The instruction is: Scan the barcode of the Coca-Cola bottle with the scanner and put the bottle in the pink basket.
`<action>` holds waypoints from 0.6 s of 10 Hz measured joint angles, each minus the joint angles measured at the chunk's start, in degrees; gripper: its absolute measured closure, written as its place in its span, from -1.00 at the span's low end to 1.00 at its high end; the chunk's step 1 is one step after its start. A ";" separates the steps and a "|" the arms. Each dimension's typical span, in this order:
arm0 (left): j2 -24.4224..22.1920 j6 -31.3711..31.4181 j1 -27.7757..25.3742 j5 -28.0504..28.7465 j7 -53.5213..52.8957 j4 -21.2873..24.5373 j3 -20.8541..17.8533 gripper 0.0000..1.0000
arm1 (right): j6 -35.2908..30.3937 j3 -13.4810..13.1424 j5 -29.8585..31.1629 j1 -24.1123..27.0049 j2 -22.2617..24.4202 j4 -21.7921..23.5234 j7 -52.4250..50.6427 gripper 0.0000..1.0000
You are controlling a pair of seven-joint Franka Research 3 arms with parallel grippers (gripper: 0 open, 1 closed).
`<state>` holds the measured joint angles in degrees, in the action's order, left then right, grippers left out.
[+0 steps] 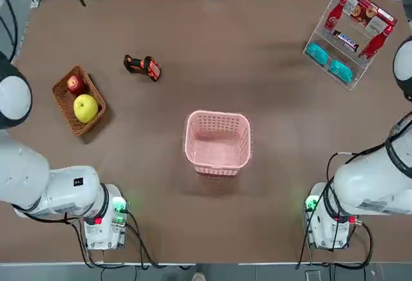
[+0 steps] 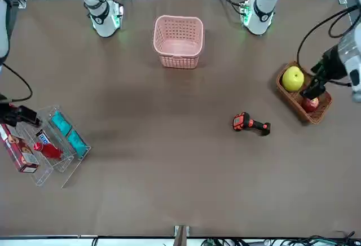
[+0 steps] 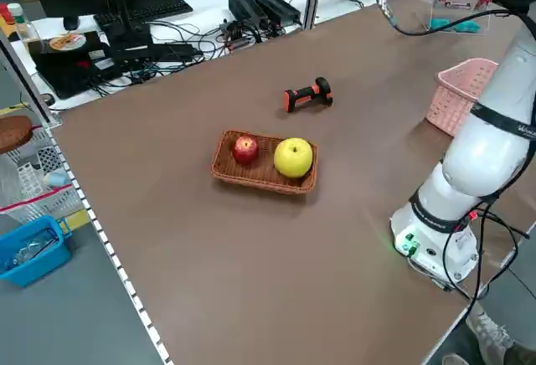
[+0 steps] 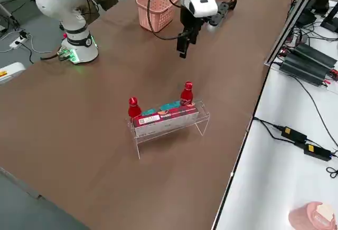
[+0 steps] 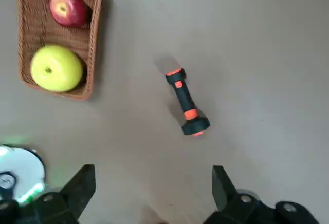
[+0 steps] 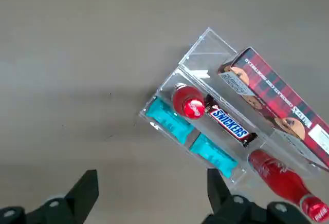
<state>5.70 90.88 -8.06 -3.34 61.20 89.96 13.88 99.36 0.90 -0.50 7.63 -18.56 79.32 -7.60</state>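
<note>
My right gripper (image 6: pixel 149 196) hung empty with its fingers spread wide above the clear rack (image 6: pixel 205 54), where the Coca-Cola bottle (image 6: pixel 187 100) stood beside a Snickers bar (image 6: pixel 230 124) and teal packets (image 6: pixel 169 118). My left gripper (image 5: pixel 151 193), equally agape, hovered over the scanner (image 5: pixel 185 103) lying near the wicker basket (image 5: pixel 91 44). The pink basket (image 1: pixel 217 142) sat mid-table, well apart from both.

Readable text: "SNICKERS" in white on the dark candy bar (image 6: pixel 229 126) lying in the clear acrylic rack (image 6: pixel 205 49), between the two red bottles. White script shows by the cap of the nearer red bottle (image 6: pixel 288 185), too small to read. Print on the red plaid box (image 6: pixel 272 100) is illegible. Nothing else readable.
</note>
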 joint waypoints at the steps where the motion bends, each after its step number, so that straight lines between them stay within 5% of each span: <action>1: 1.33 2.36 0.00 0.00 2.08 0.77 0.28 -1.00 | 2.00 -0.02 -0.02 0.20 -1.40 0.05 -0.42 -0.83; 6: 5.26 15.24 -0.31 0.08 11.73 7.63 0.21 -1.00 | 8.45 -0.07 0.10 2.00 -7.44 0.08 -2.34 -0.67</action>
<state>10.96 106.12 -8.36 -3.26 72.93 97.59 14.09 107.81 0.84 -0.40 9.63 -26.01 79.39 -9.95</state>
